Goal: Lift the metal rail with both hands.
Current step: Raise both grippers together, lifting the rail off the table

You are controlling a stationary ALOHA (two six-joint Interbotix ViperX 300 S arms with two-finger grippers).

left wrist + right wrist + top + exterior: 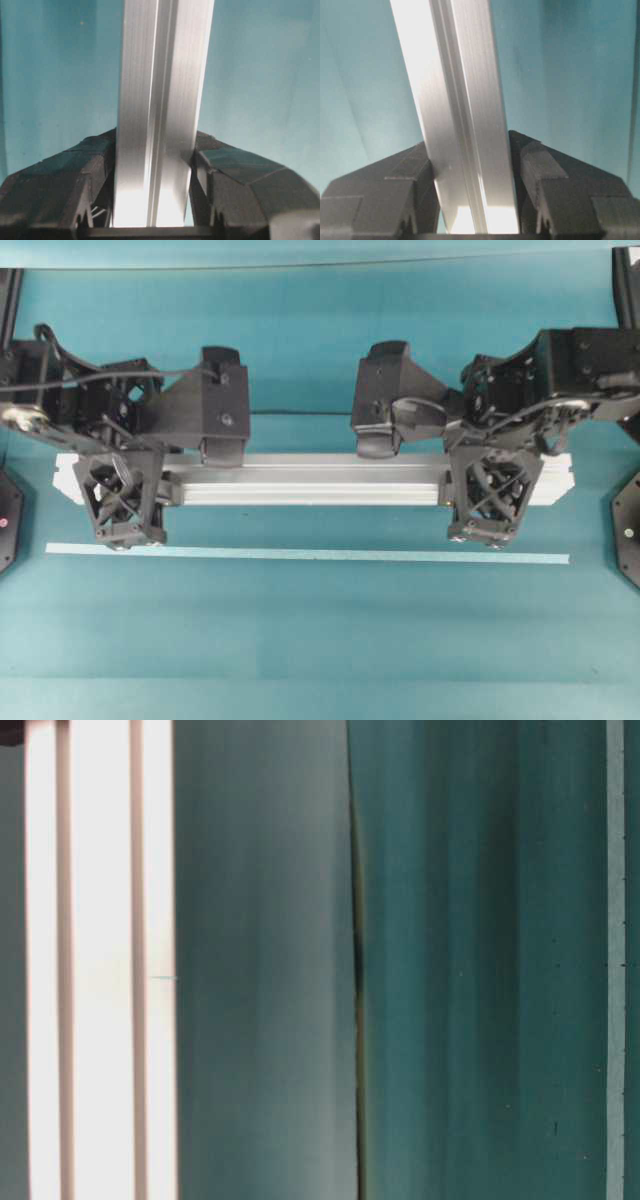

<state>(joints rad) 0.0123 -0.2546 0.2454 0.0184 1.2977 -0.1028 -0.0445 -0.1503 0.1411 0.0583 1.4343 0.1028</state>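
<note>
Now both hands have it — the left gripper (125,502) is clamped on the metal rail (310,480) out at nine o'clock, the right gripper (492,498) clenched on it at three. Grasp looks done; the rail is clear of the teal table (320,640).

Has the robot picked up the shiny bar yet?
Grabbing looks done: the left gripper and right gripper are both shut on the metal rail. The lift seems under way, but how high it sits above the table is unclear.
</note>
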